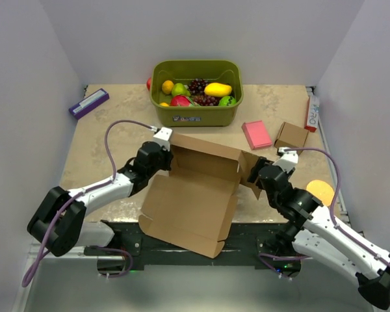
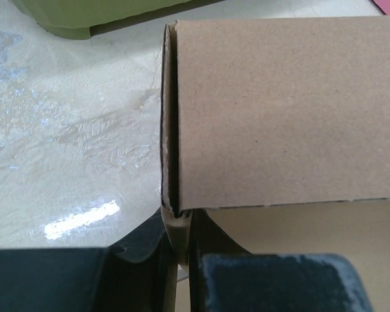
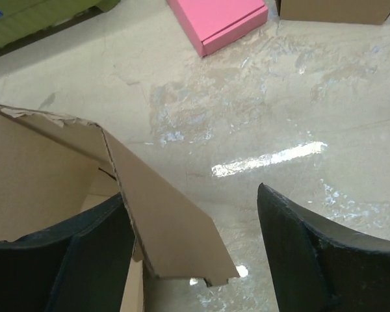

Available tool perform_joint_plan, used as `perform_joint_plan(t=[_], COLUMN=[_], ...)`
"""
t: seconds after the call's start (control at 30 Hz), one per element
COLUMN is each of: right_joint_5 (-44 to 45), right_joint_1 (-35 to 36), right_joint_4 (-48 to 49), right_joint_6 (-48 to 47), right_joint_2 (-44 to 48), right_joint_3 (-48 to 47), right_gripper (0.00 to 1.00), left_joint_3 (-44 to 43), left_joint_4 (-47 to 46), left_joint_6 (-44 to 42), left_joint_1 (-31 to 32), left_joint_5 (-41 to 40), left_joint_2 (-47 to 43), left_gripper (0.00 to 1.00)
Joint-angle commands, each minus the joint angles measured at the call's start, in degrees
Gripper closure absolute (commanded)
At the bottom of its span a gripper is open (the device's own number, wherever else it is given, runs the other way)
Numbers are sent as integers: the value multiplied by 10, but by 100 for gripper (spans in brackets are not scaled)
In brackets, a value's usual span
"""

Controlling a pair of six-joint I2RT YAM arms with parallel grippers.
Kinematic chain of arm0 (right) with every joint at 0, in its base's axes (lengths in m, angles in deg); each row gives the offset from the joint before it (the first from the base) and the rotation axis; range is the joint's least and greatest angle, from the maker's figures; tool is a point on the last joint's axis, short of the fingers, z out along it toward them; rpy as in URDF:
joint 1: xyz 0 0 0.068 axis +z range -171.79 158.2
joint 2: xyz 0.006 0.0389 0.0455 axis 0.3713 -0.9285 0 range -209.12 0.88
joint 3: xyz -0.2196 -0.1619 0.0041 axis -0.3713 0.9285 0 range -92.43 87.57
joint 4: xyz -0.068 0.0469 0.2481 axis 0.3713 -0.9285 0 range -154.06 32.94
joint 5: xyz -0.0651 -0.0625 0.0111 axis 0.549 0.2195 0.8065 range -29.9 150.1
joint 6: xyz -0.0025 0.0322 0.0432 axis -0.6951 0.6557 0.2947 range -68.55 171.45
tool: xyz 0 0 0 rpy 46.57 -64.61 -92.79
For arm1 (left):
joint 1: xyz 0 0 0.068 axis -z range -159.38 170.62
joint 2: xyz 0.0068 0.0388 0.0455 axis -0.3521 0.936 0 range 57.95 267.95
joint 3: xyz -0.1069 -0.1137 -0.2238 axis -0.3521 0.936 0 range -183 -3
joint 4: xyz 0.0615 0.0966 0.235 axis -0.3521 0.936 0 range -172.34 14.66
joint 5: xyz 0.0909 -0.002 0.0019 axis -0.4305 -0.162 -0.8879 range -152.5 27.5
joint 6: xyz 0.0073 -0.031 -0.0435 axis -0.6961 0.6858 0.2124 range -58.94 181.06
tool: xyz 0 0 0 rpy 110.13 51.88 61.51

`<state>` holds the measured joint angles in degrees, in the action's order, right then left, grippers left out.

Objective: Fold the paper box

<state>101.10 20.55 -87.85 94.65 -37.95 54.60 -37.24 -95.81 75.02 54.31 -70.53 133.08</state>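
The label (image 1: 186, 119) on the bin (image 1: 229, 112) is too tiny to read. The box (image 1: 188, 201) is plain brown cardboard, half-folded, lid open, at the tabletop's (image 1: 110, 130) near edge. Left hand (image 2: 182, 242) pinches its left wall; right hand (image 3: 192, 195) stands wide around a ragged side flap (image 3: 162, 227).

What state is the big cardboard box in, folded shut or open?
Open, partly folded: the paper box has its far wall raised, its big panel spread uncovered.
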Motion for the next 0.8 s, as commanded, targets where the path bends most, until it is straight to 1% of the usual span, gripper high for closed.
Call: perform_joint_plan(t=[0.0,0.03,0.07,0.13,0.17,0.3,0.33,0.4,0.43,0.53,0.63,0.77], right_joint_5=[-6,-6,-7,-9,-10,-10,-10,-10,-11,-10,-8,-4], right_joint_1=[-1,0,-1,0,0,0,-1,0,0,-1,-1,0], right_joint_4=[52,54,56,56,56,57,58,58,58,56,55,50], right_joint_6=[-9,-11,-12,-12,-12,-7,-7,-7,-7,-7,-4,0], right_joint_2=[0,0,2,3,3,2,2,2,2,0,1,2], right_joint_3=[8,8,9,10,11,12,12,12,12,12,11,10], right_gripper=[35,39,46,53,59,67,74,80,87,95,99,100], left_joint_3=[22,24,28,31,32,38,40,41,43,44,49,53], left_joint_4=[-19,-23,-26,-32,-34,-41,-43,-43,-43,-42,-40,-43], left_joint_6=[-17,-17,-17,-15,-14,-11,-11,-9,-7,-2,5,7], left_joint_1=[-6,-6,-6,-6,-6,-6,-5,-6,-6,-5,-5,-5], left_joint_5=[18,18,15,5,0,-46,-55,-84,-94,-129,-162,-193], left_joint_2=[-13,-17,-18,-23,-24,-33,-34,-37,-37,-37,-38,-38], left_gripper=[100,100,100,100,100,100,100,100,100,100,100,100])
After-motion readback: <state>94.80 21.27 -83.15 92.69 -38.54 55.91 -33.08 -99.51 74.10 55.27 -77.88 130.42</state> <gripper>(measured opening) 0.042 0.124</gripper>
